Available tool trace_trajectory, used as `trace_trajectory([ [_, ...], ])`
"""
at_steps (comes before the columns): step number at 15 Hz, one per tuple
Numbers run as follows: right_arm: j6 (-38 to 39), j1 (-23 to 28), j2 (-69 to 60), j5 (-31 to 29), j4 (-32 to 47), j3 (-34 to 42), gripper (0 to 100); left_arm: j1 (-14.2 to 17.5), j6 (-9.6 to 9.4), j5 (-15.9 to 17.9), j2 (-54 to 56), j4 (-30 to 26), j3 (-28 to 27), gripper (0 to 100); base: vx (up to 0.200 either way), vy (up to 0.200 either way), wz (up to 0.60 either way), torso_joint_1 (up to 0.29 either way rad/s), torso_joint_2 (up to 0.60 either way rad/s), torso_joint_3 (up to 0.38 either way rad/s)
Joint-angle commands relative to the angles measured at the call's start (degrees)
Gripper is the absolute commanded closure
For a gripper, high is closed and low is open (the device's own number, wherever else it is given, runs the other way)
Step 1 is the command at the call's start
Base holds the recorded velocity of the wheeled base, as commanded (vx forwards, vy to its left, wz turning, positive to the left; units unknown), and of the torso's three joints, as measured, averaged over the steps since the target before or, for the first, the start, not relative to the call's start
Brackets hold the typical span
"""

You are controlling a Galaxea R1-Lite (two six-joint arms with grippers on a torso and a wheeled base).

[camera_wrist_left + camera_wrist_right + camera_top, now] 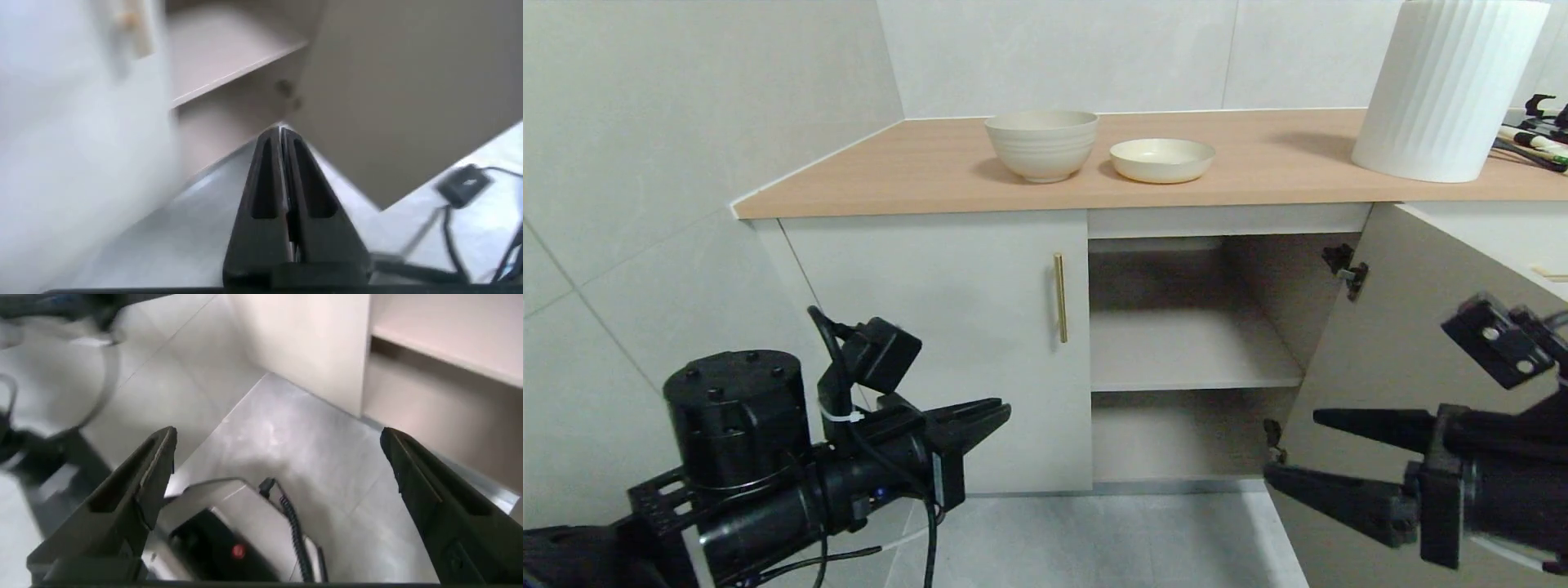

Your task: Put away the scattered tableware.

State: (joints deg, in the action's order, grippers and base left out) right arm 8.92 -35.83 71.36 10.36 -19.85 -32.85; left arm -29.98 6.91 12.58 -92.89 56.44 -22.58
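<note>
Left gripper [1003, 412] pinched shut, right gripper [1290, 446] wide open, both empty. A clumsy reach could shove the bowl [1041, 145] off the countertop [890, 171] front edge.

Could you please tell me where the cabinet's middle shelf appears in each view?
Head view: the middle shelf lies right of the closed door.
Left wrist view: the shelf is past the left gripper, between the closed door and the open door.
Right wrist view: the shelf is beyond the right gripper, beside the closed door.
Shared landmark: the closed door.
</note>
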Motion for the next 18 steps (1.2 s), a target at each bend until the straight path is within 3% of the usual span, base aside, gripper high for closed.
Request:
trace_trajectory([
  [1, -0.05, 0.85, 9.06, -0.34, 0.42, -7.93, 0, 2.38, -0.32, -0.54, 8.52, -3.97, 0.96, 0, 0.000, 0.000, 0.00, 0.000, 0.00, 0.000],
  [2, -0.05, 0.94, 9.67, -0.87, 0.95, -9.07, 0, 2.55, -0.32, -0.80, 9.40, -4.50, 0.96, 0, 0.000, 0.000, 0.00, 0.000, 0.00, 0.000],
  [4, -0.13, 0.85, 11.96, -2.72, 10.79, -16.10, 0, 3.70, -0.32, -3.62, 10.98, -6.08, -0.10, 0, 0.000, 0.000, 0.00, 0.000, 0.00, 0.000],
  [6, 0.48, 1.11, 12.22, -3.51, 12.55, -17.86, 0, 4.93, -0.32, -7.13, 10.63, -8.10, -1.51, 0, 0.000, 0.000, 0.00, 0.000, 0.00, 0.000],
  [9, 0.83, 1.02, 11.69, -5.62, 12.73, -17.60, 0, 5.19, -0.23, -7.48, 10.45, -10.83, -3.17, 0, 0.000, 0.000, 0.00, 0.000, 0.00, 0.000],
  [16, 2.06, 1.02, 6.95, -6.41, 16.07, -17.60, 0, 5.46, 0.21, -7.57, 13.18, -11.44, -5.46, 0, 0.000, 0.000, 0.00, 0.000, 0.00, 0.000],
  [18, 1.89, 1.02, 6.16, -6.41, 16.07, -17.07, 0, 5.46, 0.12, -7.57, 13.70, -11.88, -5.55, 0, 0.200, 0.000, 0.00, 0.005, 0.00, 0.002],
])
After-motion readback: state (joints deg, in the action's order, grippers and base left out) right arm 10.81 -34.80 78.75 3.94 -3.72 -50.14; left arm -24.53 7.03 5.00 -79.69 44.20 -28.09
